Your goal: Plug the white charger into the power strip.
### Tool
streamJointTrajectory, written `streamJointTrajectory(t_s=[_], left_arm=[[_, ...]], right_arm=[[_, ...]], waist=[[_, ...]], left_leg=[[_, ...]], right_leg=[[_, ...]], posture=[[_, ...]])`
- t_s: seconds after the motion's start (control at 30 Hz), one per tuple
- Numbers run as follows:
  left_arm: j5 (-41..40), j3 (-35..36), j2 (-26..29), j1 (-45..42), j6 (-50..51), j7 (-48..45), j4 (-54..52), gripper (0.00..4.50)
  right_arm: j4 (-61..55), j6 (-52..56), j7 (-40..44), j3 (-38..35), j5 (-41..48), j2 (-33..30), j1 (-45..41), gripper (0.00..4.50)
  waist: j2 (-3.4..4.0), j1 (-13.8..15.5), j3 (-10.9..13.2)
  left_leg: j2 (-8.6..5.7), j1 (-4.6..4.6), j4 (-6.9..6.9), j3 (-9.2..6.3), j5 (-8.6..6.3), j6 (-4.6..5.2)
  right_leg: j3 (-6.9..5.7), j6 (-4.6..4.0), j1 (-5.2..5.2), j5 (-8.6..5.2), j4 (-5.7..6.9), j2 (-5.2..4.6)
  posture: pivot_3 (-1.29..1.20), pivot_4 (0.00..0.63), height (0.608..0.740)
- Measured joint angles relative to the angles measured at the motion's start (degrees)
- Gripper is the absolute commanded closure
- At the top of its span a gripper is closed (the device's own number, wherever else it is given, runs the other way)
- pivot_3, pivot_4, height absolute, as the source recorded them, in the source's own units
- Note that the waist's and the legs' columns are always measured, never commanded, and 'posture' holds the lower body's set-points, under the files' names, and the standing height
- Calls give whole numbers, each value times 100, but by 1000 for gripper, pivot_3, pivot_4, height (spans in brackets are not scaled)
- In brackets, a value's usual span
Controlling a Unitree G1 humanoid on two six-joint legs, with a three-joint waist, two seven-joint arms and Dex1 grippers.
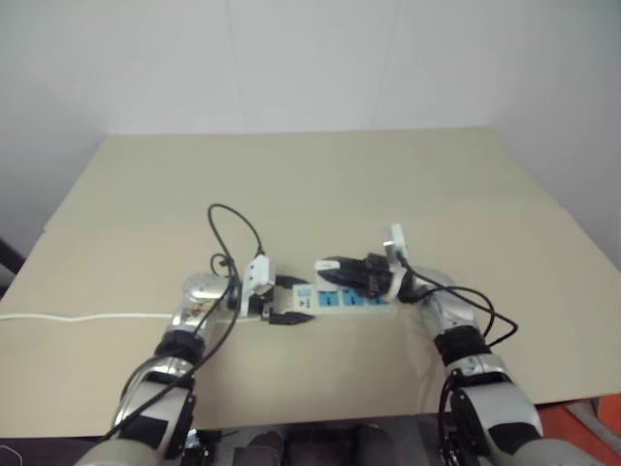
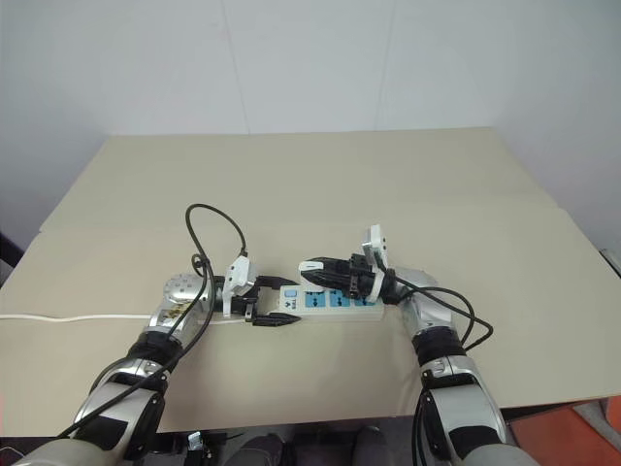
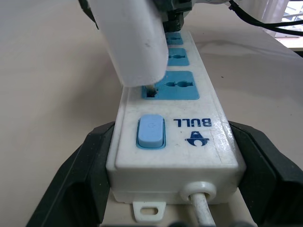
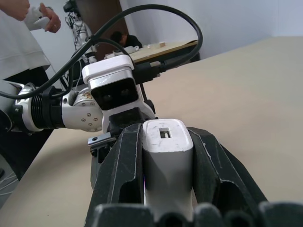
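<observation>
While clamping the power strip (image 3: 170, 142) at its switch end in the left gripper (image 2: 275, 301) and gripping the white charger (image 4: 166, 163) in the right gripper (image 2: 315, 269), keeping prongs squarely over the nearest socket, pressing straight down, bracing firmly.

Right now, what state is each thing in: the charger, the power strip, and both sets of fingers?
white charger: held above the power strip, prongs at the socket nearest the switch, not fully seated.
power strip: flat on the table, clamped at its cord end.
left gripper: fingers shut on the power strip.
right gripper: fingers shut on the white charger.
</observation>
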Motion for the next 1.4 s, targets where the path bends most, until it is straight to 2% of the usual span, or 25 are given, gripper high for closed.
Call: streamJointTrajectory(t_s=[0.53, 0.87, 1.13, 1.4], left_arm=[[-12, -36, -10, 9, 0, 52, -20, 1240], [-10, -56, -7, 57, 105, 95, -84, 1240], [1, -50, 57, 84, 159, 153, -77, 1240], [0, -46, 86, 102, 240, 186, -79, 1240]], right_arm=[[246, -504, 185, 11, -272, -21, 28, 3377], [772, -2161, 362, 74, -440, 19, 63, 3377], [1253, -2237, 383, 252, -612, 35, -284, 3377], [1512, -1601, 376, 305, -642, 48, -546, 3377]], waist=[[1, 20, 0], [1, 22, -1], [3, -40, -2], [7, -73, -6]], left_leg=[[-1, 6, -3, 0, -1, 0], [1, 44, -8, 0, -2, 1], [5, 110, -17, 0, -26, 33], [6, 133, -18, -1, -28, 31]], right_leg=[[0, 0, 6, 0, -1, -1], [0, 0, 41, -1, -4, 1], [5, 0, 90, -3, -8, 4], [8, -3, 91, -5, -7, 4]], posture=[[0, 150, 740], [0, 150, 740], [0, 150, 740], [0, 150, 740]])
